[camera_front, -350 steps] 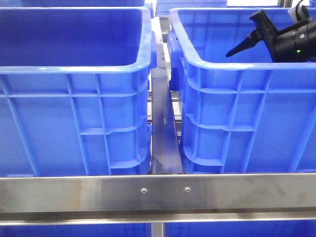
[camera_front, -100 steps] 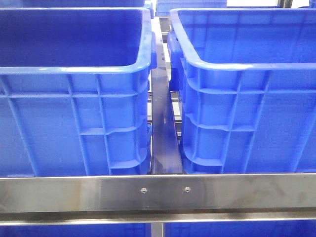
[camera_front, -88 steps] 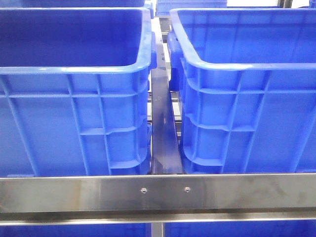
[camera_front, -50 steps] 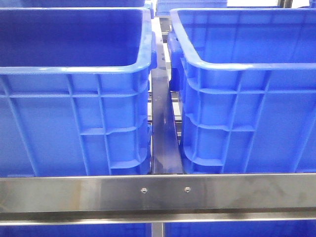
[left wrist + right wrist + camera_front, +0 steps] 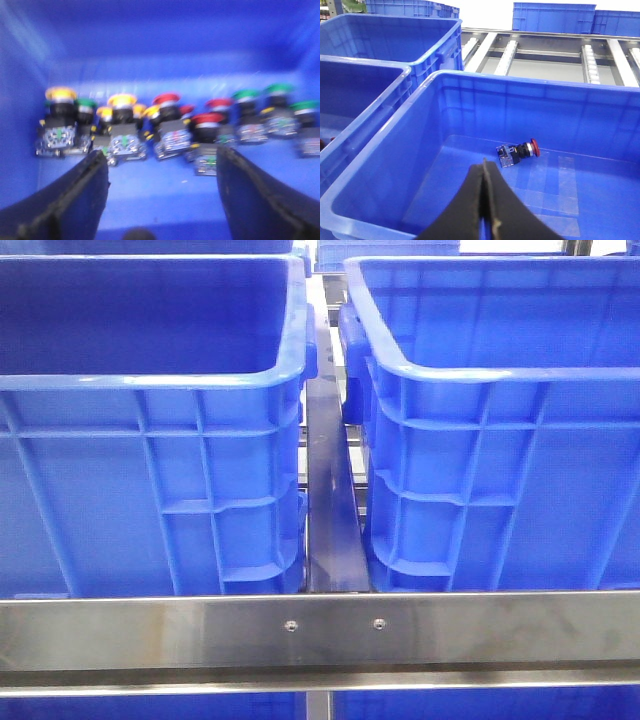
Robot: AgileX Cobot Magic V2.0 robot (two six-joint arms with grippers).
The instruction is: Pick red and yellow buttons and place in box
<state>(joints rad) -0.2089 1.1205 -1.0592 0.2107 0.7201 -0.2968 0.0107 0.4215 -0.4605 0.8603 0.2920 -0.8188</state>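
Only a little of the job looks done. One red-capped push button (image 5: 518, 150) is seen lying on its side on the floor of the big blue plastic box on the right (image 5: 385, 170), close to the far wall. Nothing else can be seen in that box.

Many more buttons are waiting in the big blue plastic box on the left (image 5: 150, 380). They are lined up in a row near its far wall: yellow-capped buttons (image 5: 121, 101) at the left, red-capped buttons (image 5: 206, 120) in the middle, and green-capped buttons (image 5: 246, 95) at the right. The picture is blurry, so they cannot be counted well.

The left gripper (image 5: 160, 175) is spread wide and empty, near the row but not touching it. The right gripper (image 5: 484, 200) is pressed together with nothing in it, above the right box.

The yellow ones and most red ones are judged to be left to move. The green ones are to be left alone.
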